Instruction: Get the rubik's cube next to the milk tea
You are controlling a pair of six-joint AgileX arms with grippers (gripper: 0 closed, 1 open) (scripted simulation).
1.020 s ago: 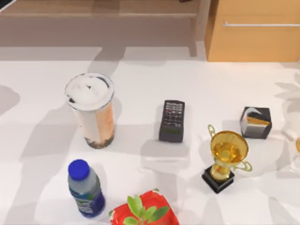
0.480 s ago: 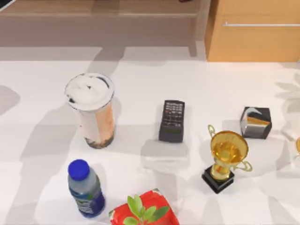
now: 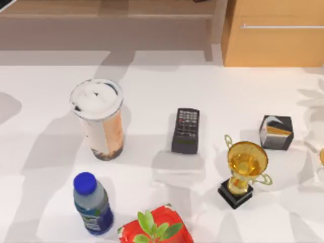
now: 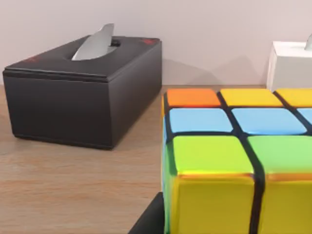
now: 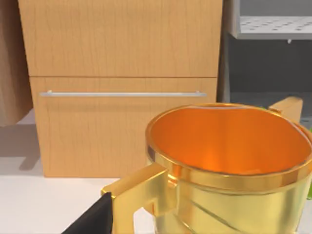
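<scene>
rubik's cube point(image 4: 239, 165) looms close before the left wrist camera, black tissue box point(image 4: 85, 90) beyond | milk tea point(image 3: 100, 119) stands table's left | finger spread: cannot tell

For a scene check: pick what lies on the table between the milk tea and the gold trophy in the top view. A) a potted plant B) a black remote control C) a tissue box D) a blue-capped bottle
B: the black remote control lies flat on the white table, right of the milk tea and left of the gold trophy.
</scene>
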